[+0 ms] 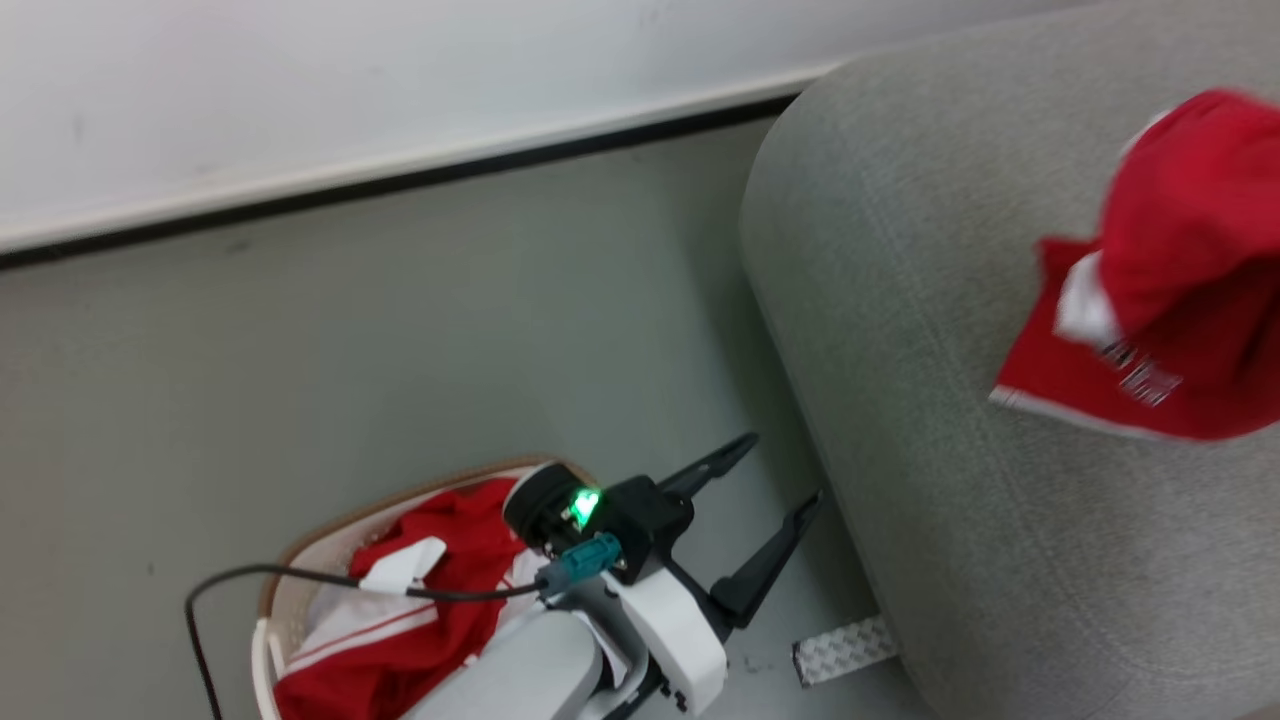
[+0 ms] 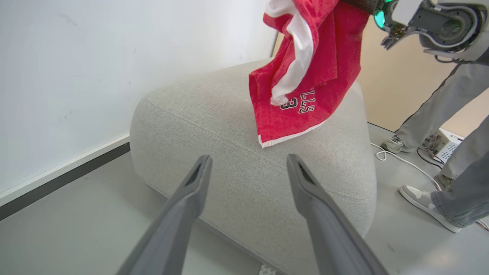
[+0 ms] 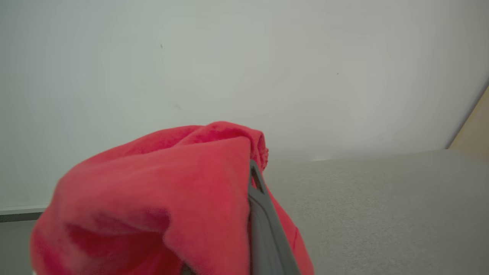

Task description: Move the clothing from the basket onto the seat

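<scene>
A red garment (image 2: 324, 76) with white trim and black lettering hangs over the grey seat (image 2: 229, 130); its lower hem is close to the cushion top. My right gripper (image 3: 246, 175) is shut on this garment, which drapes over it so that one dark finger (image 3: 263, 221) shows. In the head view the same garment (image 1: 1180, 270) hangs above the seat (image 1: 950, 350). More red and white clothing (image 1: 430, 600) lies in the basket (image 1: 330, 530) at the lower left. My left gripper (image 1: 782, 468) is open and holds nothing, just right of the basket, pointing at the seat's side.
A white wall with a dark baseboard (image 1: 400, 180) runs behind the grey floor. A patch of white tape (image 1: 845, 650) lies at the seat's base. A person's legs and shoes (image 2: 420, 198) stand beyond the seat, beside a white cable (image 2: 397, 158).
</scene>
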`<state>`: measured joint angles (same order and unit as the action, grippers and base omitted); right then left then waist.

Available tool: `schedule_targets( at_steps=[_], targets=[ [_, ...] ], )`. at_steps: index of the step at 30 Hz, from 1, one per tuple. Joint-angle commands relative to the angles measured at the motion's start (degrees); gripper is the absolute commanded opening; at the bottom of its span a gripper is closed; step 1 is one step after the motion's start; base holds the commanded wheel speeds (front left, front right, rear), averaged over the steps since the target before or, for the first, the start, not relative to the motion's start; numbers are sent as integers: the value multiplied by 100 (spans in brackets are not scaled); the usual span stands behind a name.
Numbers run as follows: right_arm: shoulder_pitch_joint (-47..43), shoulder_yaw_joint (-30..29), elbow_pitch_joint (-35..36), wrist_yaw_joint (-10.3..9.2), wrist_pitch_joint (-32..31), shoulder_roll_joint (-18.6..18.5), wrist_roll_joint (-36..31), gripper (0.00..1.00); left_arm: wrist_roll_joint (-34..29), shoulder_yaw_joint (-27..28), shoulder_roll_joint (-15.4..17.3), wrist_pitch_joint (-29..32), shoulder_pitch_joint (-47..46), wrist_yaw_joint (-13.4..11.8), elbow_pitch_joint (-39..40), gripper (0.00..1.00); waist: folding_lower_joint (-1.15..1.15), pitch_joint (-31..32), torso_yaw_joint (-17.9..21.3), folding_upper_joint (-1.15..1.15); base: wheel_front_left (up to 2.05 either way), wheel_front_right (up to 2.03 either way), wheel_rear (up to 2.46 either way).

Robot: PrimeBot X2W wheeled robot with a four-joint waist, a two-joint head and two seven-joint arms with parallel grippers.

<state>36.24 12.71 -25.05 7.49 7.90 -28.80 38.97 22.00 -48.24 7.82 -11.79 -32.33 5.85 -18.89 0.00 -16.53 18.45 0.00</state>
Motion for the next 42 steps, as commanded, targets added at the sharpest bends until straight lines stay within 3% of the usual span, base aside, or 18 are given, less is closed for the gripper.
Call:
schedule_targets(
  at_steps=[1,6,11,18,19,20,21,23,31,42],
  targets=[
    [283,-157,-129,1,-62,-110,-34,0,-71,19,49,8,-145,12,31,100,0,-524,-283,0,0,0,0],
    [1344,-929,-849,1,-207,-553,-238,0,-201,102,157,65,-544,-20,166,100,0,-1281,-595,0,0,0,0],
    [2268,-1646,-1649,1,-2,-641,-649,0,-239,243,244,42,-773,-118,321,100,0,-1918,-764,0,0,0,0],
    [2520,-2313,-2815,1,563,-263,-1500,0,-253,280,299,-62,-843,-165,311,100,0,-2162,-852,0,0,0,0],
    [2464,-2402,-2936,1,620,-211,-1604,22,-241,284,297,-89,-828,-170,294,100,0,-2145,-854,0,0,0,0],
    [2407,-2498,-3041,1,663,-160,-1703,67,-222,287,296,-106,-807,-173,275,100,0,-2116,-853,0,0,0,0],
    [2341,-2609,-3118,1,703,-109,-1785,100,-197,289,293,-111,-787,-180,267,100,0,-2084,-847,0,0,0,0],
    [2211,-2815,-3102,1,732,79,-1919,100,-163,312,328,-138,-750,-195,234,100,0,-1998,-821,0,0,0,0],
    [913,-3586,-1739,1,731,977,-2488,100,26,419,301,-232,-504,-282,111,100,0,-1309,-683,0,0,0,0],
    [-1003,-3323,85,1,725,1975,-2807,100,333,750,222,-340,152,-457,-116,100,0,-196,-920,0,0,0,0]
  ],
)
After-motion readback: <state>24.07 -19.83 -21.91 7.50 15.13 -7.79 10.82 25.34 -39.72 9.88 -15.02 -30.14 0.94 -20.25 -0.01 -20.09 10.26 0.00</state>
